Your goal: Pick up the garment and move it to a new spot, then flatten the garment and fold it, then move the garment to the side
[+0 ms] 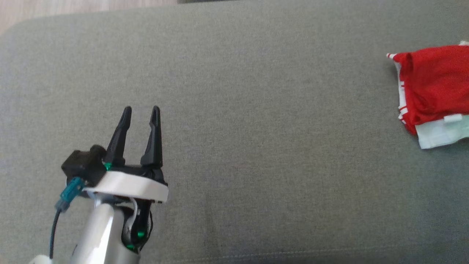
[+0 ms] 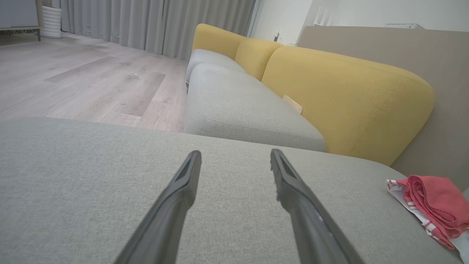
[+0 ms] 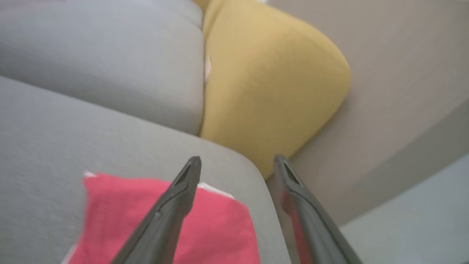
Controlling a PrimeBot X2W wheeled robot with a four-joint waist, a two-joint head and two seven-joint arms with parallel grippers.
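The garment (image 1: 432,91) is a folded red piece with white striped trim and a pale underside, lying at the right edge of the grey cushion (image 1: 238,128). In the left wrist view the garment (image 2: 432,207) sits at the lower right. My left gripper (image 1: 141,110) hovers over the cushion's lower left, far from the garment, open with nothing between its fingers; the same open left gripper (image 2: 236,159) points across the cushion. My right gripper (image 3: 238,165) is moving, open, high up and clear of the garment (image 3: 205,227), near the cushion's corner, holding nothing.
A grey sofa seat (image 2: 238,106) with yellow back cushions (image 2: 348,95) stands beyond the cushion, across a gap. Wooden floor (image 2: 84,80) and grey curtains (image 2: 154,22) lie to the left. A beige wall panel (image 3: 399,91) rises past the cushion's corner.
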